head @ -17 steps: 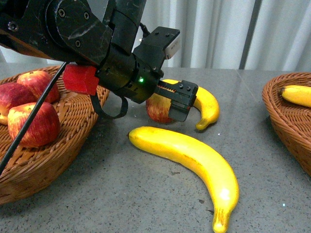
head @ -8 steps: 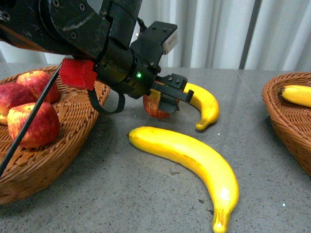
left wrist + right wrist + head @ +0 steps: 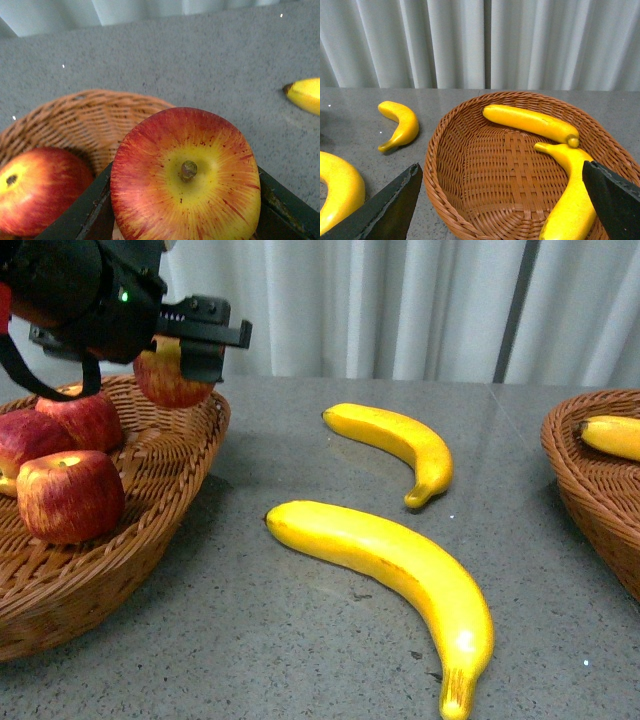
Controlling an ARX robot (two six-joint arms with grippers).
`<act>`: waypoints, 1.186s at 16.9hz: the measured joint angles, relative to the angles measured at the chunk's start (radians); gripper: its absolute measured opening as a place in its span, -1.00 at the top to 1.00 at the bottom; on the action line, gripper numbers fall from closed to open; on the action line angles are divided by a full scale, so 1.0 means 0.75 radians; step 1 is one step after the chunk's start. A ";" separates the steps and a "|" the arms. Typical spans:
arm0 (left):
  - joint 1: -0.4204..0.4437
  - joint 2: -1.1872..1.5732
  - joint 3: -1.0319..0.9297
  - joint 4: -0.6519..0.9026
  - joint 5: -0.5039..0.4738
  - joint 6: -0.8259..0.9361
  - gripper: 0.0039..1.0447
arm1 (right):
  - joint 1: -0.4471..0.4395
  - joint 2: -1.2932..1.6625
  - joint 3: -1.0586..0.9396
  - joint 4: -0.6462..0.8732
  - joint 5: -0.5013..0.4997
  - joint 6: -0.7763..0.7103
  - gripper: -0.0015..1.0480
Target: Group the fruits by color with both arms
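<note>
The left tool (image 3: pixel 178 362) was clamped on an apple (image 3: pixel 165 382), its blocky black fingers (image 3: pixel 205 352) pressed to either side. The apple hung above the far rim of the left basket (image 3: pixel 150 530), a shallow oval of brown woven wicker. From the left wrist, the apple showed a glossy red skin streaked into yellow around a short brown stem (image 3: pixel 188 170). Three more apples (image 3: pixel 70 495) lay in that basket, round and shiny, with the same red-and-yellow streaks.

Two bananas lay on the grey speckled stone counter (image 3: pixel 250 640) between the baskets. The near banana (image 3: pixel 390 565) was long, smooth and curved, with a brownish end pointing toward the camera. The far banana (image 3: pixel 400 440) was shorter and hooked at its tip. They lay apart from each other.

The right tool (image 3: pixel 500 195) was spread wide with nothing between its flat black fingers (image 3: pixel 385 210). It hung over the right basket (image 3: pixel 445 200), also of brown wicker with a woven floor. Inside lay a straight banana (image 3: pixel 530 122) against the far wall and a curved banana (image 3: pixel 570 200) beside it, their ends close together.

A pale pleated curtain (image 3: pixel 400 300) hung behind the counter.
</note>
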 joint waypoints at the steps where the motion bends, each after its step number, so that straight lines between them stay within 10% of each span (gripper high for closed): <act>1: 0.007 0.001 -0.024 -0.001 -0.001 -0.029 -0.25 | 0.000 0.000 0.000 0.000 0.000 0.000 -0.87; 10: 0.099 -0.010 -0.154 0.058 -0.021 -0.141 -0.25 | 0.000 0.000 0.000 0.000 0.000 0.000 -0.87; 14: 0.088 -0.011 -0.156 0.077 0.015 -0.140 -0.92 | 0.000 0.000 0.000 0.000 0.000 0.000 -0.87; 20: 0.010 -0.242 -0.205 0.179 0.013 -0.084 -0.88 | 0.000 0.000 0.000 0.000 0.000 0.000 -0.87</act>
